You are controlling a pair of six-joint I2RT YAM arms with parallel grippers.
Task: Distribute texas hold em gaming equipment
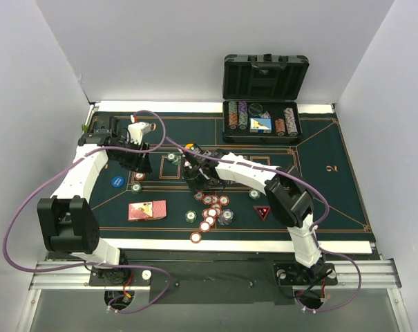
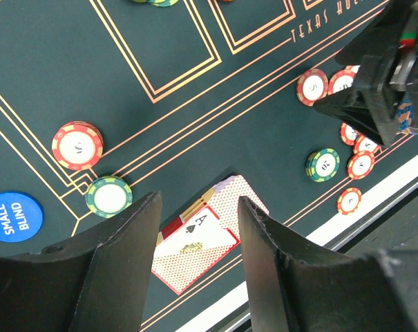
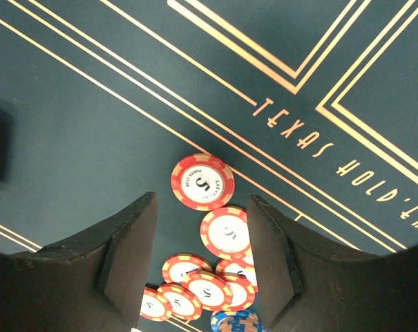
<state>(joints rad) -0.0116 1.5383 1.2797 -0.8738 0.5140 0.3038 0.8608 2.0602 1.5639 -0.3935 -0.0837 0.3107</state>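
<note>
Right claw [image 3: 202, 200] over chips [image 3: 202, 182] — crowded, felt [image 3: 91, 104] beyond

Lab test cell, white partition walls [image 1: 195, 48]

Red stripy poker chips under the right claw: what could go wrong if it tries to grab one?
The round red stripe-edged poker chips lie crowded and overlapping beneath the open right gripper, so it might pinch two or scatter neighbours. The left gripper hovers nearby over the pink-red-backed playing cards, so the two might bump.
</note>
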